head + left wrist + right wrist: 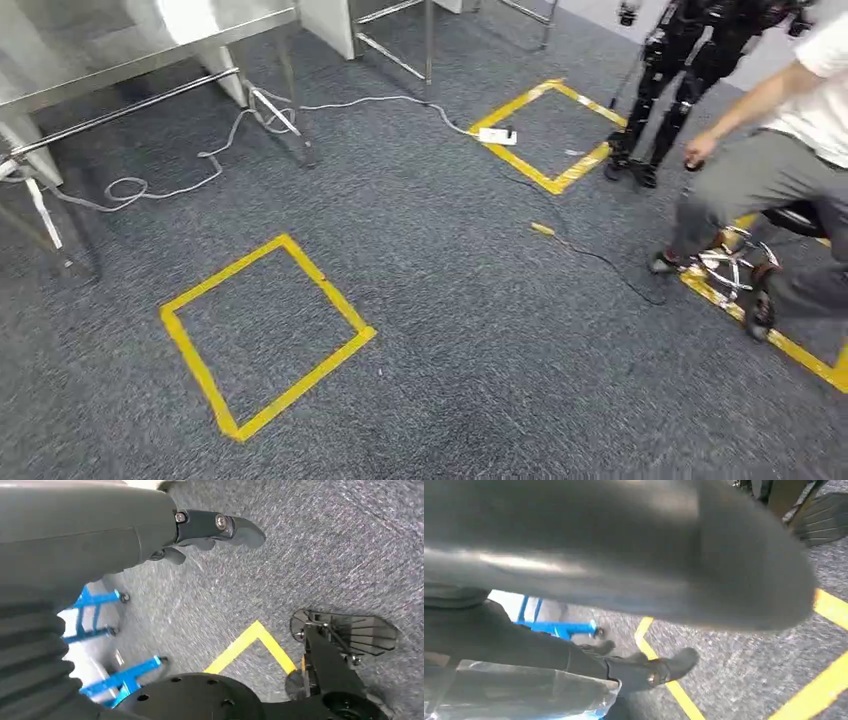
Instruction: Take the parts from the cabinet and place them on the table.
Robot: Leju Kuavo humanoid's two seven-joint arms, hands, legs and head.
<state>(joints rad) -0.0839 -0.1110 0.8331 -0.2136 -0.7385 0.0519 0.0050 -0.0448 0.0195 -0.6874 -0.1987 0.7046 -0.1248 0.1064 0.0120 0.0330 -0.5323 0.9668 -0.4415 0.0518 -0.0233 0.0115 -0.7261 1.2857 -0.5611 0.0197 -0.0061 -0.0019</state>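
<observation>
In the right wrist view my right hand [634, 565] hangs over the carpet, its thick grey thumb blurred and close to the camera. Its dark fingers [659, 670] extend beside some clear plastic with something blue behind it, and the hand holds nothing. My left hand [210, 530] hangs over the grey carpet in the left wrist view, its fingers loosely extended with nothing in them. The steel table [150, 50] stands at the far left of the head view.
Yellow tape squares [265, 335] [545, 130] mark the grey carpet. A white cable [210, 160] trails from the table legs. A person [790, 150] sits on a stool at the right beside another dark robot [680, 70]. A blue metal frame [100, 600] stands near my left side.
</observation>
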